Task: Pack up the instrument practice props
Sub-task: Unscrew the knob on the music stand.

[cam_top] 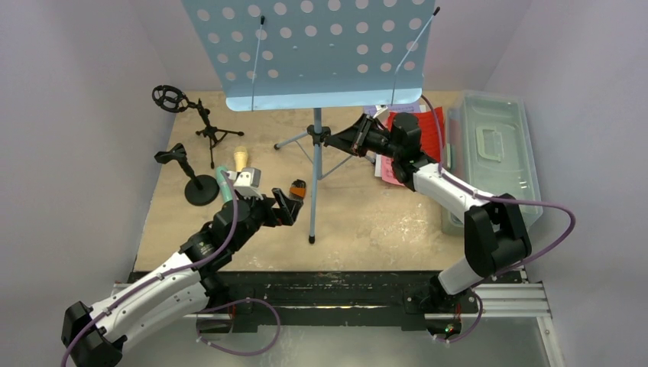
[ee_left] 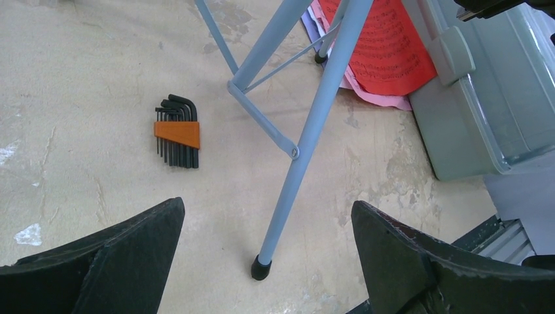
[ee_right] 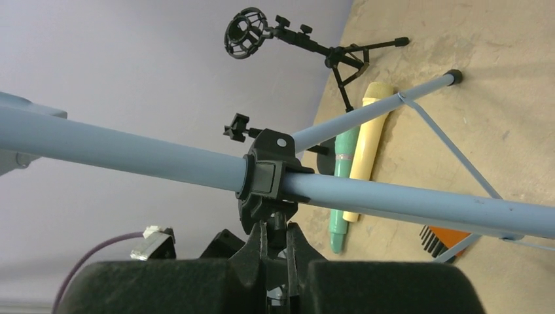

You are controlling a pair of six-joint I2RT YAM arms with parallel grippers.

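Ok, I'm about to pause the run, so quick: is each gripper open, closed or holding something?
Left gripper: open, holding nothing.
Right gripper: fingers closed on the black clamp of the blue stand.

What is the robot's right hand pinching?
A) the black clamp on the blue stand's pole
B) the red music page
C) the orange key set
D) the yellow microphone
A: in the right wrist view, the right gripper is shut on the underside of the black clamp, which wraps the pole of the light-blue stand.
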